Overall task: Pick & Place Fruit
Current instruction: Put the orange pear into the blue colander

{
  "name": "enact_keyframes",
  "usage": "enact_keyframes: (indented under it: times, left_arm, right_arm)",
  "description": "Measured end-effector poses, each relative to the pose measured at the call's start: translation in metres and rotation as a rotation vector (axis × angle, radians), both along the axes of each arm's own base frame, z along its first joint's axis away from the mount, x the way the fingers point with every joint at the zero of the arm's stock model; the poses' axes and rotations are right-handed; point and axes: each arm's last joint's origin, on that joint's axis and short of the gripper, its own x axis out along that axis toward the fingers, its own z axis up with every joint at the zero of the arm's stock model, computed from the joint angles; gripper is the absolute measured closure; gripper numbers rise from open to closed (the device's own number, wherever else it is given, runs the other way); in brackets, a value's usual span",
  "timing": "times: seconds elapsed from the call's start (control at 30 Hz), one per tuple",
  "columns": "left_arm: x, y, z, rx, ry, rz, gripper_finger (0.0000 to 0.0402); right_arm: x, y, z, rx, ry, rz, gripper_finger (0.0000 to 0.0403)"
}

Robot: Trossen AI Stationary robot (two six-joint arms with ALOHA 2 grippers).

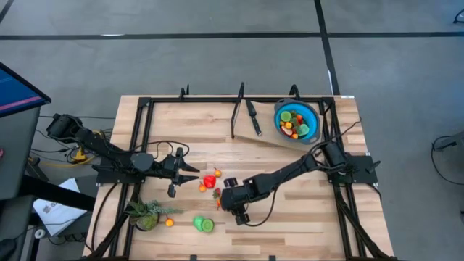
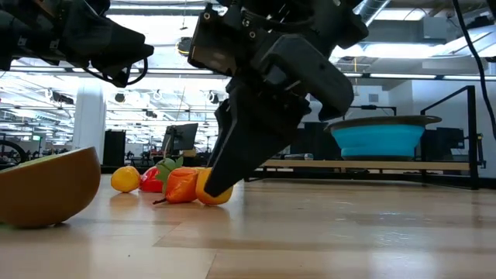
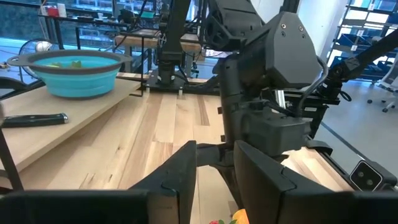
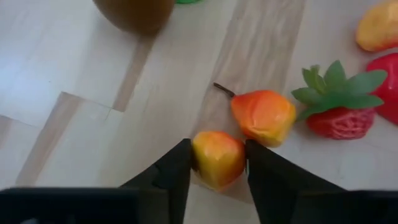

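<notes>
Two dark fingers of the right gripper are closing on a small yellow-orange fruit at the bottom centre of the right wrist frame, squarely in their gap and resting on the table. Just right of it an orange pear-like fruit is lying, its stem pointing to the upper left. The blue bowl is sitting at the high view's upper right. The left gripper is hovering left of the cluster, fingers spread.
</notes>
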Motion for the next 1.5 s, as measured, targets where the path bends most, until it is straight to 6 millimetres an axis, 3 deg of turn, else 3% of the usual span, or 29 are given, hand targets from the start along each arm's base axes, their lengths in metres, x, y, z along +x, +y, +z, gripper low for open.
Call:
enact_keyframes:
  times: [0.17,0.77,1.0,1.23,1.5]
  left_arm:
    - [0.000,0.000,0.000,0.000,0.000,-0.001,0.0298]
    - [0.000,0.000,0.000,0.000,-0.002,0.002,0.0298]
    - [0.000,0.000,0.000,0.003,-0.002,0.013,0.0298]
    - [0.000,0.000,0.000,0.003,-0.002,0.014,0.0298]
    - [0.000,0.000,0.000,0.004,-0.001,0.015,0.0298]
  right_arm:
    - [0.000,0.000,0.000,0.000,0.001,0.000,0.0305]
    - [-0.001,-0.003,0.007,0.019,0.067,-0.022,0.0311]
    - [0.010,-0.012,0.039,-0.004,0.135,-0.046,0.0311]
    - [0.014,-0.033,0.078,-0.035,0.244,-0.093,0.0311]
    - [0.006,-0.057,0.097,-0.069,0.393,-0.148,0.0312]
